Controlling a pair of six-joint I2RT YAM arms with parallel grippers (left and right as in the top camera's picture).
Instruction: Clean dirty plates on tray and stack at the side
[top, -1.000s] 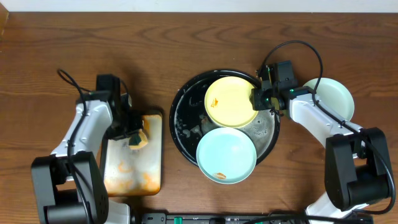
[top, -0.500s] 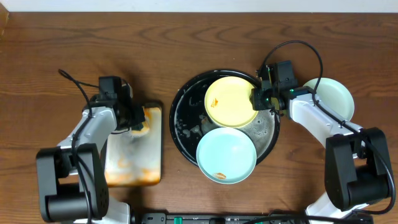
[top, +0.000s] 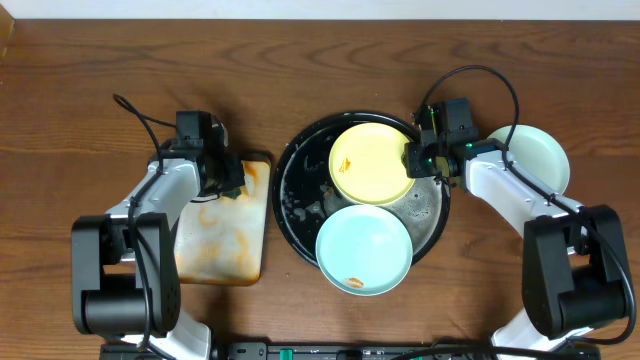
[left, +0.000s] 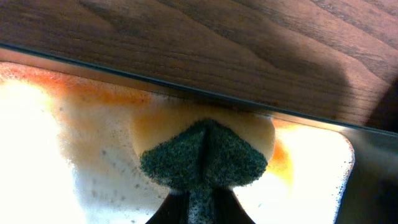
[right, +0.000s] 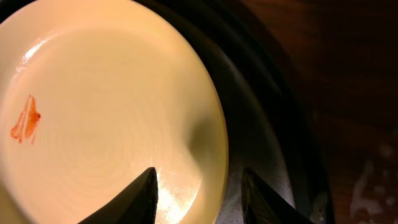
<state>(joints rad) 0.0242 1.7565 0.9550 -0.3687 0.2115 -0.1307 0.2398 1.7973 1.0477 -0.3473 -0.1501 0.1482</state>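
Currently left gripper (left: 199, 202) is clenched on the dark green sponge (left: 203, 158), which is pinched and folded between the two fingers. Sponge's tip sits against the foamy, orange-stained surface of the rectangular tray (left: 50, 174), near its far rim. From overhead, left gripper (top: 226, 184) is at the top right corner of that rectangular tray (top: 220, 250), which lies left of the black tray (top: 285, 190).

Right gripper (right: 199, 174) has its jaws apart, nothing clamped. The right rim of the yellow plate (right: 112, 112) runs between the fingers: one finger over the plate's face, the other over the wet black tray (right: 261, 124). Can't tell if either finger touches. Small orange smear (right: 25, 121) on the plate's left part.

Overhead: right gripper (top: 412, 160) is at the right edge of the yellow plate (top: 370, 162), which lies in the upper part of the black tray. Blue plate (top: 363, 250) lies in the lower part, overlapping the yellow one's near edge and hanging over the tray's front rim, with an orange spot (top: 354, 281) near its bottom. White foam (top: 300, 205) sits on the tray's left side. Mint plate (top: 535, 155) is out on the tabletop (top: 80, 80) right of the tray, partly under the right arm.
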